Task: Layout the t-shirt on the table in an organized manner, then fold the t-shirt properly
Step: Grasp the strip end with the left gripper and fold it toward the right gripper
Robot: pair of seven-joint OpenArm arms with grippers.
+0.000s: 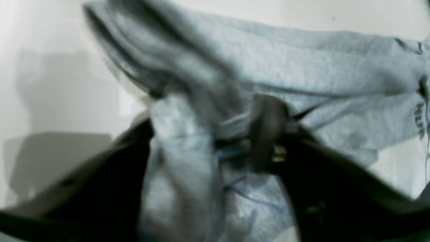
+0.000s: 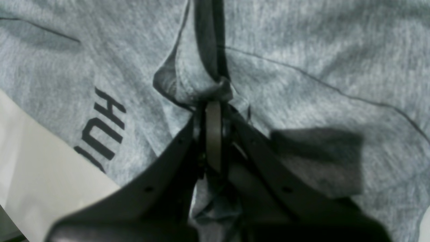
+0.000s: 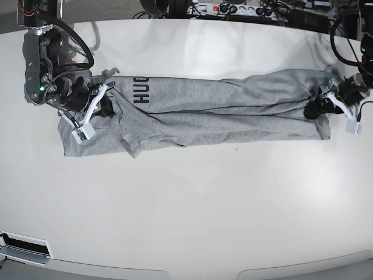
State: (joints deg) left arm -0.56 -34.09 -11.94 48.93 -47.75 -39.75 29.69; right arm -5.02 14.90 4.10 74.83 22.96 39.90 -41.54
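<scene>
T-shirt (image 3: 204,114), heather-grey, lay stretched in a long crumpled band across the upper half of the base view, reaching from the left pincer (image 3: 319,106) at the frame's right to the right pincer (image 3: 100,99) at its left. Only this view showed the whole garment: black lettering (image 3: 141,91) near its left end, long lengthwise creases, and a wider lower-left portion spread flat on the surface (image 3: 192,204).

The right wrist view showed what the overhead angle could not: the right pincer (image 2: 214,101) was clenched on a bunched ridge of grey cloth (image 2: 302,60), its dark fingers (image 2: 174,158) converging at frame centre, with black letters (image 2: 104,129) at lower left and a wedge of white surface (image 2: 37,168) beyond the hem.

The left wrist view was blurred. The left pincer (image 1: 268,134) was closing on gathered fabric (image 1: 302,67), which rose in folds toward the upper left and partly hid the fingers (image 1: 336,181); a fragment of lettering (image 1: 420,121) showed at the right edge.

White, glossy and rounded at the near corners, the surface extended well past the shirt on every side. Cables and a power strip (image 3: 233,9) lay along the top edge of the base view, and a white bracket (image 3: 23,246) sat at lower left.
</scene>
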